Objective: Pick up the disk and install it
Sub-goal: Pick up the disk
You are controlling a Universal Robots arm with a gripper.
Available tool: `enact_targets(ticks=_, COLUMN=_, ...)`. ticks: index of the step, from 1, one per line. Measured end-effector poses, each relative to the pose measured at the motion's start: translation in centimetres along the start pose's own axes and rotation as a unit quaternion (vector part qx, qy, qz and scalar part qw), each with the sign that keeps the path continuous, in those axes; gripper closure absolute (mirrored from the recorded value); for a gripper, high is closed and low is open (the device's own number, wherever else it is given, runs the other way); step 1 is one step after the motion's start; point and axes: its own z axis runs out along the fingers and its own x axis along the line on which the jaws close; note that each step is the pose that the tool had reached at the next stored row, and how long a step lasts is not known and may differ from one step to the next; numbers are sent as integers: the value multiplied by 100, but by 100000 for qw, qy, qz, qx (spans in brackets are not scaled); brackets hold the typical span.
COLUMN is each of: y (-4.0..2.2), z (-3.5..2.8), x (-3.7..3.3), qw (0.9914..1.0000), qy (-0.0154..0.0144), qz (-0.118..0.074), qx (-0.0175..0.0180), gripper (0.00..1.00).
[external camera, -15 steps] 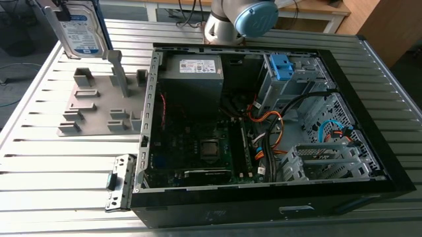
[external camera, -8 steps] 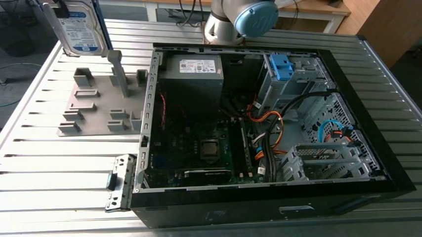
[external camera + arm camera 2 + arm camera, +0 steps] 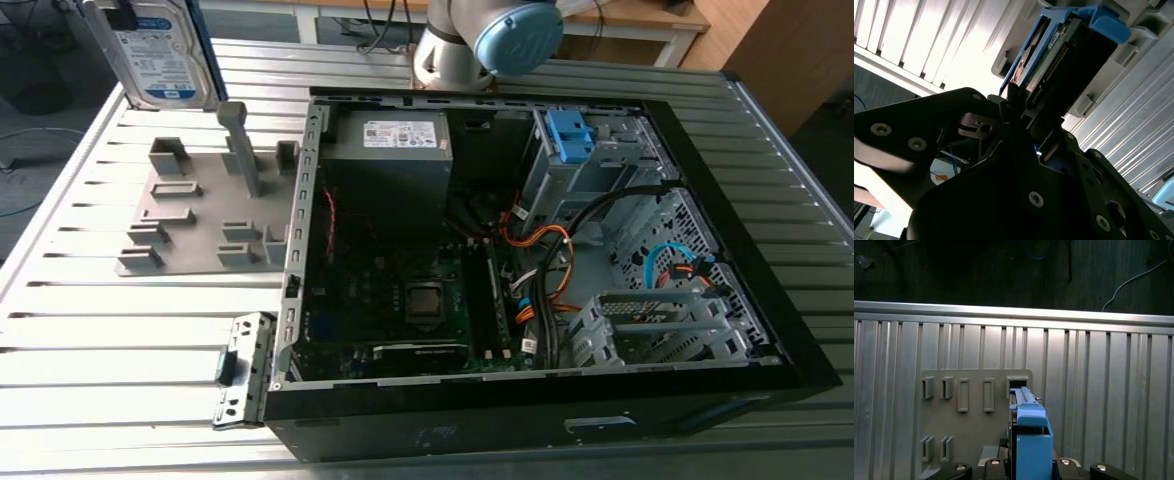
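Blue-framed disk (image 3: 158, 55) upright, long axis vertical, clamped in pincer (image 3: 1029, 122) over grey holder (image 3: 200, 215).

Silver-grey tubular arm (image 3: 451, 58) in the exterior view, rounded at the joint and closed with a pale blue cap (image 3: 518, 35). In the second wrist view, matte black gripper (image 3: 1024, 117) built of broad angular plates, dotted with silver cross-head screws (image 3: 1036, 199) and carrying a blue-framed disk. In the first wrist view, black rounded housings with a row of bright screw heads (image 3: 994, 461).
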Motion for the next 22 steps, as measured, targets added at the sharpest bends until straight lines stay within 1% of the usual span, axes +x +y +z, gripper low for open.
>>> enact_targets(ticks=22, y=0, z=-185, x=-2, qw=100000, qy=1, qz=1, qx=-5, gripper=64)
